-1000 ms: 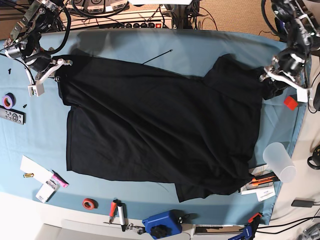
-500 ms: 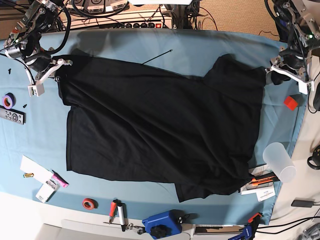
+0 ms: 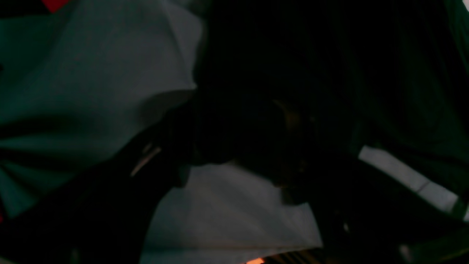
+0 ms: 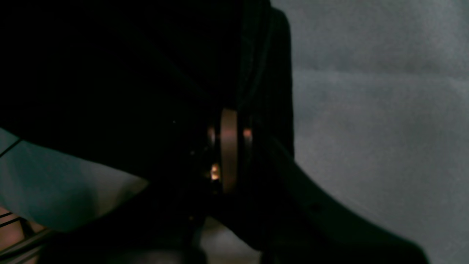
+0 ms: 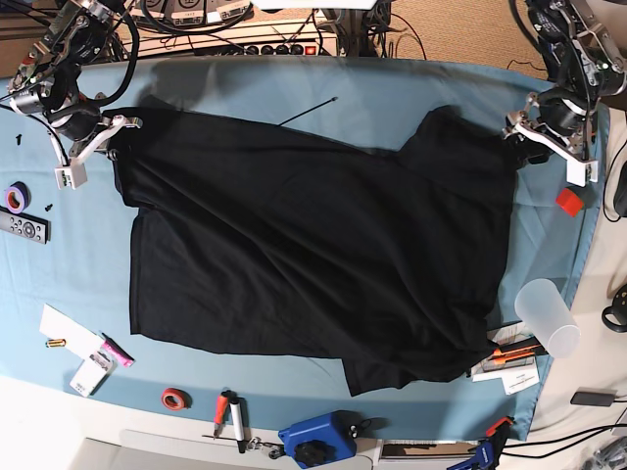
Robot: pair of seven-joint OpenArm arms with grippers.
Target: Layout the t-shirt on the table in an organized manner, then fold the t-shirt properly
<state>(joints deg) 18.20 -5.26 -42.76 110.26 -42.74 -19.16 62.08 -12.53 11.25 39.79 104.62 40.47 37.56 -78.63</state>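
Right hand (image 5: 110, 137) clamped on t-shirt (image 5: 313, 255)

Beyond the desk's far edge, a power strip (image 5: 279, 46) and tangled black cables (image 5: 392, 29) lie on tan flooring (image 5: 460, 29) under even light.

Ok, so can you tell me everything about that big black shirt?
The plain black soft fabric t-shirt lies spread over the light blue table cloth, wrinkled and a bit crooked, with no print showing. One sleeve pokes up at the far right, and a lower corner is folded over. The right gripper is shut on its far left corner. The left gripper sits at the right sleeve edge; whether it touches is unclear.
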